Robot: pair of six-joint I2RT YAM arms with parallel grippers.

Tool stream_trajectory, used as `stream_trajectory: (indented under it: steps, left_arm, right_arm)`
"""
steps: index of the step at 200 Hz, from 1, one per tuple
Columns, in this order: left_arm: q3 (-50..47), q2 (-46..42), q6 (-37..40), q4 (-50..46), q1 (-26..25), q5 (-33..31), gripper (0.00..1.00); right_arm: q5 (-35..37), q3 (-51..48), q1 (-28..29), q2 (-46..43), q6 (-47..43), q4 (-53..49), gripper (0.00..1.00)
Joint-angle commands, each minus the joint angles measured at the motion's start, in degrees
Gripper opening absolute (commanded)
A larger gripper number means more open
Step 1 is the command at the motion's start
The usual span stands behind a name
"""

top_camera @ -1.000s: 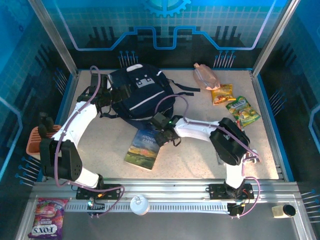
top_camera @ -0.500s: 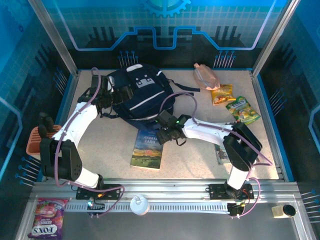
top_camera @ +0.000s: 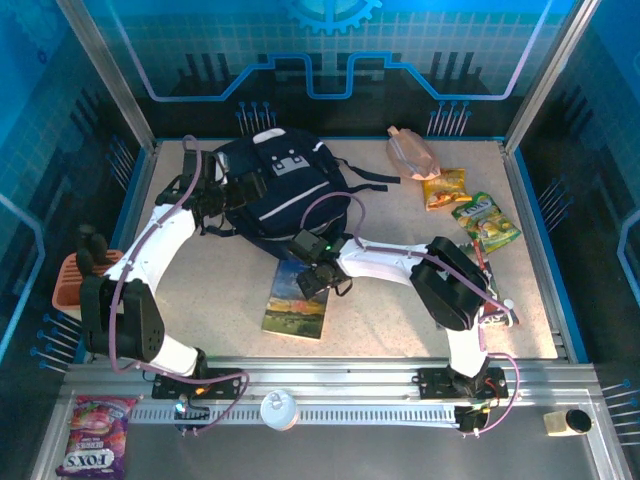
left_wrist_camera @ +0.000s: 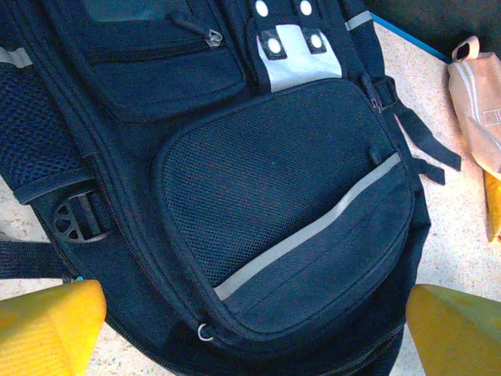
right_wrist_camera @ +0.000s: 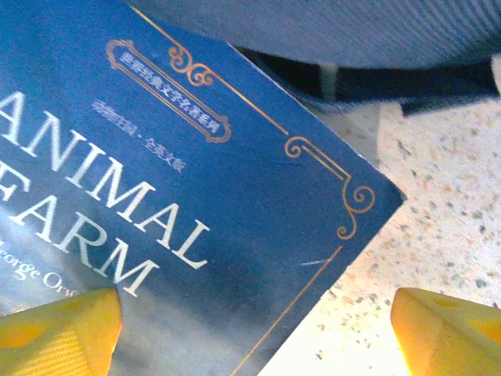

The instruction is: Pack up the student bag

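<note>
Right gripper [top_camera: 312, 278] spread wide, holding nothing. Its yellow fingertips [right_wrist_camera: 55, 329] straddle the top right corner of the book [top_camera: 296, 308], title side up, flat on the table [top_camera: 400, 330]. Over the last second this gripper swung out to the right of the book and has come back over its top end. The book slid a little rightward and turned nearer square to me. I read that as lining up for a pick, not a pick yet. The student bag [top_camera: 285, 185] lies at the back centre of the table, front panel up, its near edge just beyond the book. Left gripper [top_camera: 222, 192] has not moved. It hangs over the bag's left flank with fingers apart, clear of the fabric in the wrist view. Front pockets look zipped and I see no open mouth, so my guess is the bag must be opened before the book goes in. A pinkish pouch [top_camera: 412, 152] and two snack packets [top_camera: 445, 188] wait at back right, well apart from the work.
</note>
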Motion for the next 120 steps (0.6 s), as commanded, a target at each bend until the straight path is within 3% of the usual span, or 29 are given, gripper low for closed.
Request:
stream_trajectory:
  steps: [1, 33, 63, 120]
  left_arm:
    - [0.0, 0.8, -0.5, 0.2, -0.4, 2.2, 0.99]
    - [0.3, 1.5, -1.1, 0.2, -1.1, 2.8, 0.99]
    - [1.2, 2.2, -1.9, 0.2, -2.8, 4.1, 0.99]
    - [3.2, 4.6, -4.5, 1.2, -9.1, 6.4, 0.99]
  right_arm:
    - [3.2, -5.5, -2.4, -2.6, 1.0, -4.1, 0.89]
    - [1.0, -13.2, -7.7, -7.2, 1.8, -3.9, 0.89]
    - [-2.8, -19.2, -16.6, -12.0, 2.6, -1.9, 0.88]
    - [-7.2, -20.7, -29.0, -15.2, 4.2, -0.2, 0.8]
